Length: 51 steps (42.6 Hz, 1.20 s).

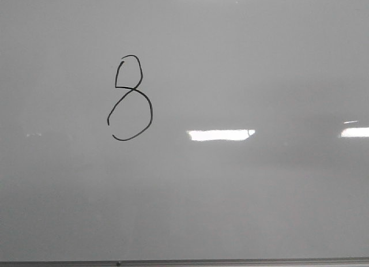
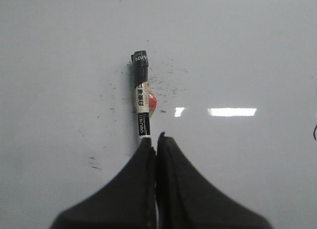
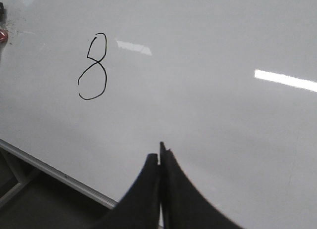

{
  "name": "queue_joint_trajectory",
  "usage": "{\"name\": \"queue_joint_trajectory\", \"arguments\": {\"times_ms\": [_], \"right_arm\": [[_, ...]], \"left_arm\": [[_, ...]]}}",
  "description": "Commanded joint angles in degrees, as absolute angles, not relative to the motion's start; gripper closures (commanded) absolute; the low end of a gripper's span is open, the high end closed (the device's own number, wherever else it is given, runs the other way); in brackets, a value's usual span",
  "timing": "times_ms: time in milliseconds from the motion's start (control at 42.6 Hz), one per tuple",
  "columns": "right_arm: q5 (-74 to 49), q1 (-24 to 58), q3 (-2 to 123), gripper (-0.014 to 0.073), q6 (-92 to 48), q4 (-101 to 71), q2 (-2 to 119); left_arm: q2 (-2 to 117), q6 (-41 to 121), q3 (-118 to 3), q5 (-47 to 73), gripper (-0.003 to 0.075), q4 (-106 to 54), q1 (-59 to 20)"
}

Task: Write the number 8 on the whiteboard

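The number 8 [image 1: 131,89] is a thin black line figure on the left half of the whiteboard [image 1: 259,59], its lower loop left open at the left. It also shows in the right wrist view [image 3: 97,63]. Neither gripper shows in the front view. My left gripper [image 2: 156,140] is shut and hangs over the board. A black-and-white marker [image 2: 143,105] lies flat just beyond its tips, with its near end hidden behind the left finger. My right gripper [image 3: 159,157] is shut and empty, over bare board near the board's edge.
A small red object [image 2: 153,102] sits against the marker, with black ink specks [image 2: 94,164] scattered around. The board's grey metal edge strip [image 1: 230,262] runs along the near side and shows in the right wrist view [image 3: 49,172], with dark floor beyond. Glare patches [image 1: 222,135] lie on the board.
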<state>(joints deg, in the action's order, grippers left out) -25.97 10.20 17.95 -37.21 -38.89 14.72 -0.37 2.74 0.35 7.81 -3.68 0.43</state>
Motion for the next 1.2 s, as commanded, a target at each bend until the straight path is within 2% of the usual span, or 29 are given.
{"name": "queue_joint_trajectory", "arguments": {"times_ms": [0, 305, 586, 798, 985, 1173], "right_arm": [[-22.92, 9.74, 19.55, 0.0662, -37.12, -40.25, 15.33], [-15.07, 9.68, 17.43, 0.0662, -35.56, -34.82, 15.33], [-1.09, 3.64, 6.50, 0.0662, -5.11, -5.64, 12.38], [-1.56, -0.19, 0.62, 0.0662, -4.09, -4.71, 4.66], [-5.81, -0.47, -1.40, 0.0662, -4.09, -5.01, -1.01], [-8.94, -0.47, -1.40, 0.0662, -4.09, -5.01, -1.62]], "left_arm": [[-1.07, 2.23, 1.14, 2.70, 0.0741, -3.74, 0.00], [-1.07, 2.23, 1.14, 2.70, 0.0741, -3.74, 0.00], [-1.07, 2.23, 1.14, 2.70, 0.0741, -3.74, 0.00], [-1.07, 2.23, 1.14, 2.70, 0.0741, -3.74, 0.00], [-1.07, 2.23, 1.14, 2.70, 0.0741, -3.74, 0.00], [-1.07, 2.23, 1.14, 2.70, 0.0741, -3.74, 0.00]]}}
